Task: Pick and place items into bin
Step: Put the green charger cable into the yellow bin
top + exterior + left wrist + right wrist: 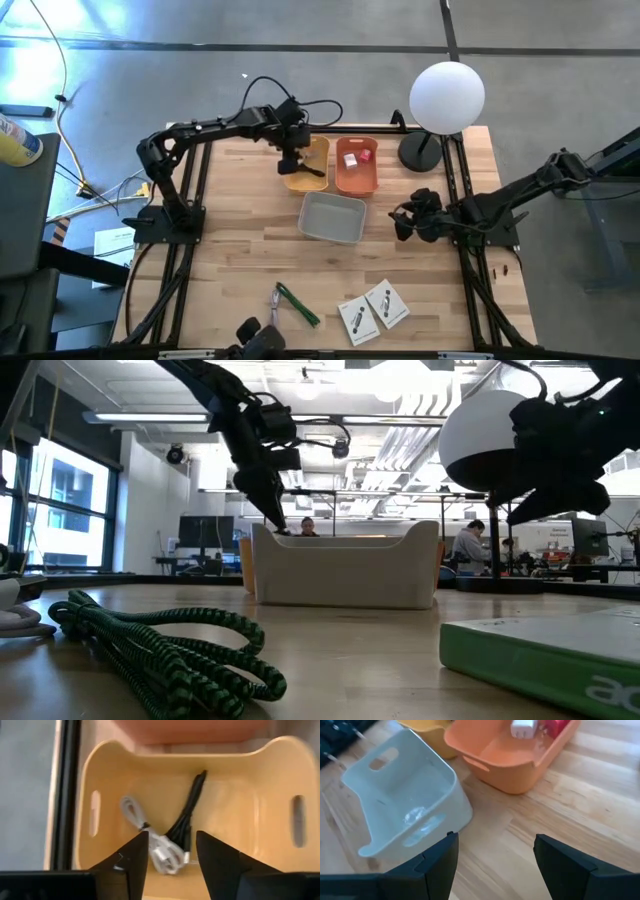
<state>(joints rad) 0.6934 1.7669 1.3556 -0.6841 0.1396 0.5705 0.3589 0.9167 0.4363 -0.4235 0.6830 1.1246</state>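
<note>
My left gripper [297, 160] [170, 852] hangs open over the yellow bin [308, 178] [235, 780] and points down into it. A black cable [187, 815] and a white cable [157, 845] lie on the bin's floor below the fingers. My right gripper [403, 217] [495, 855] is open above bare table, right of the grey bin [333, 218] [405, 795]. The orange bin [356, 168] [520, 760] holds a white cube [522, 727] and a red cube [555, 727]. Two white packets [372, 310] and a green braided cord [297, 305] [170, 650] lie flat near the near edge.
The three bins stand close together at the table's middle and far side. A lamp with a white globe [447, 95] stands at the far right corner, its dark base [418, 152] beside the orange bin. Bare wood lies between the grey bin and the near items.
</note>
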